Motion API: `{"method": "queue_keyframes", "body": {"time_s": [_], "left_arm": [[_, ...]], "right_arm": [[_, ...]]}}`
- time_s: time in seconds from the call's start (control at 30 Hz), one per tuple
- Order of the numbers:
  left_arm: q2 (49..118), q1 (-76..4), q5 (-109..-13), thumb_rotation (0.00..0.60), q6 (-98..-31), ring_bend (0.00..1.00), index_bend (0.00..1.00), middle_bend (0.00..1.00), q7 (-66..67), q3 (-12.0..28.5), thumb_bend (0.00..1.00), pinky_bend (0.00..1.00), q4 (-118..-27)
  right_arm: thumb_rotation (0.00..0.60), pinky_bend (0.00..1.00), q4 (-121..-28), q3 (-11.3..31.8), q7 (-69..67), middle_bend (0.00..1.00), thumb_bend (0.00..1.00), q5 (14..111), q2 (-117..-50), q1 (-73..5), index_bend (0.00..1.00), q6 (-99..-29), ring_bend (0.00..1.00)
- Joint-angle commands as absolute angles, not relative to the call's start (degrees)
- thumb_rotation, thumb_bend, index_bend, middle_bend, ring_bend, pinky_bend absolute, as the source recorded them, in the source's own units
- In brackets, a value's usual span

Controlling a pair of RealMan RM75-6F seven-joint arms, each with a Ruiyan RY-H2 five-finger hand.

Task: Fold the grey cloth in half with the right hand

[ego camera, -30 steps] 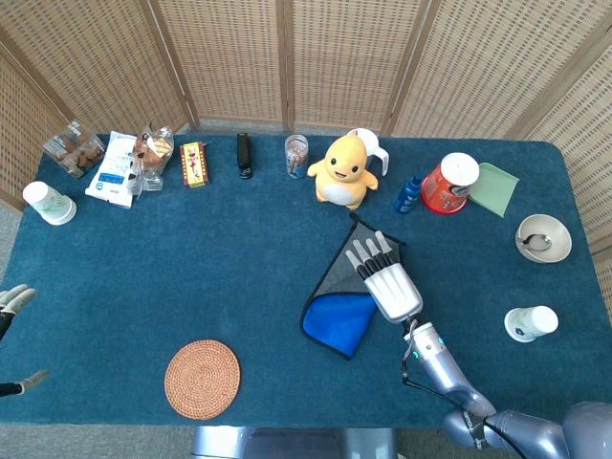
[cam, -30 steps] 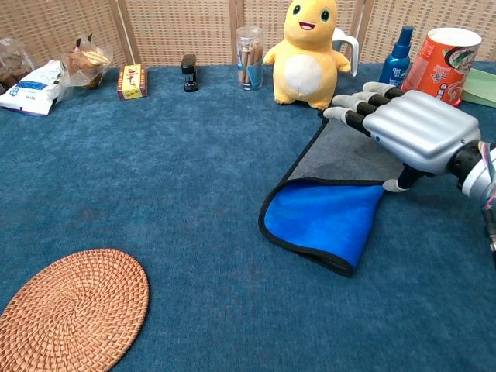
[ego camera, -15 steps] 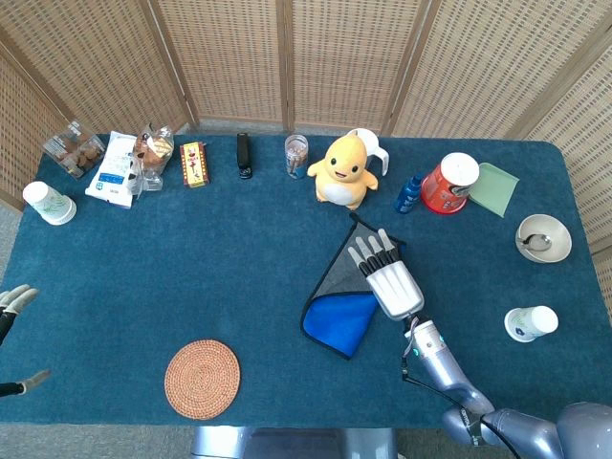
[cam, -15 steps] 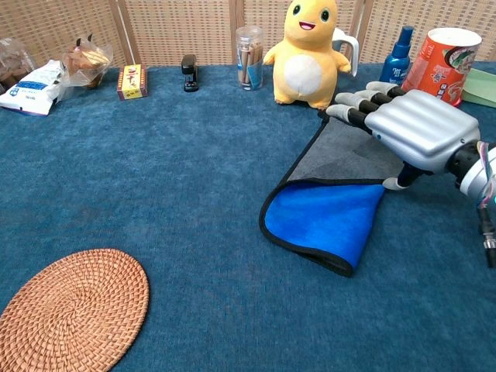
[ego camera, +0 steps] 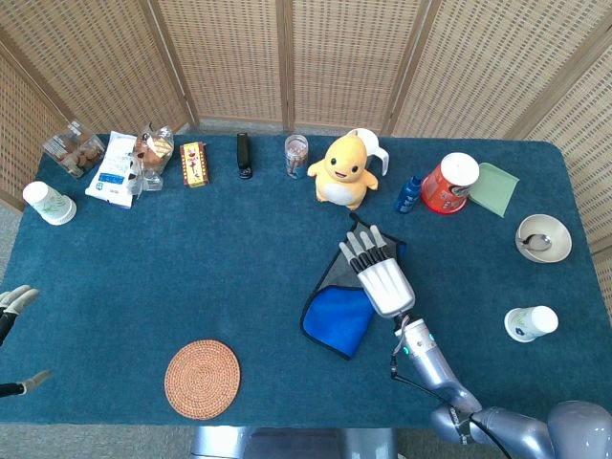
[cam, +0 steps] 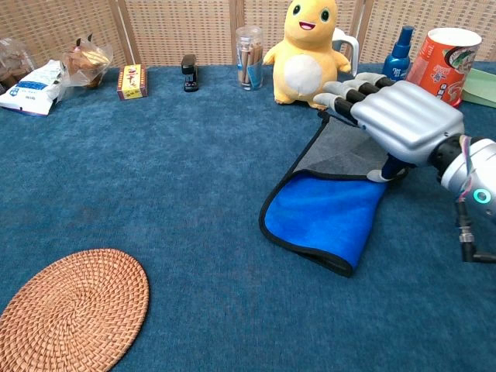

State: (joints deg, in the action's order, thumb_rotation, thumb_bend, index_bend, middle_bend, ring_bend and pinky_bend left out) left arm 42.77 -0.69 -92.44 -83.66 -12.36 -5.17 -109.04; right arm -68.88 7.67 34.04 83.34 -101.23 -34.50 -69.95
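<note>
Two robot hands are showing: at the far left table edge, the left hand (ego camera: pixel 13 301) is barely peeking in, its fingers apart and holding nothing. Moving right, a round woven mat (ego camera: pixel 202 379) is lying near the front edge, and the grey cloth (cam: pixel 329 201) is lying right of centre, partly folded with its blue side showing, just in front of a yellow plush toy (ego camera: pixel 340 170). Over the cloth's grey part, the right hand (cam: pixel 399 116) is hovering palm down, fingers stretched out and gripping nothing.

Right robot hand (cam: pixel 399 116) flat over half-folded grey cloth (cam: pixel 329 205).
</note>
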Motion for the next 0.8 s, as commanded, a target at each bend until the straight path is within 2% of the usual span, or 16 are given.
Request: {"method": "queue_keyframes", "body": {"time_s": [0.03, 0.33, 0.8], "left_arm": [[42.7, -0.7, -92.4, 0.600, -83.6, 0.00, 0.00, 0.00, -12.5, -5.2, 0.12, 0.00, -109.0], [42.6, -0.8, -92.4, 0.600, -83.6, 0.00, 0.00, 0.00, -13.3, -5.1, 0.12, 0.00, -108.7], [42.6, -0.7, -92.6, 0.600, -83.7, 0.00, 0.00, 0.00, -13.0, -5.2, 0.12, 0.00, -108.8]], "right_arm": [[0.600, 0.11, -68.6, 8.2, 34.9, 0.00, 0.00, 82.9, -102.1, -35.0, 0.00, -69.7, 0.00], [0.600, 0.11, -68.4, 9.7, 36.9, 0.00, 0.00, 81.6, -103.8, -36.0, 0.00, -69.1, 0.00], [0.600, 0.11, -75.8, 4.6, 38.0, 0.00, 0.00, 86.1, -96.6, -34.9, 0.00, -68.5, 0.00]]}}
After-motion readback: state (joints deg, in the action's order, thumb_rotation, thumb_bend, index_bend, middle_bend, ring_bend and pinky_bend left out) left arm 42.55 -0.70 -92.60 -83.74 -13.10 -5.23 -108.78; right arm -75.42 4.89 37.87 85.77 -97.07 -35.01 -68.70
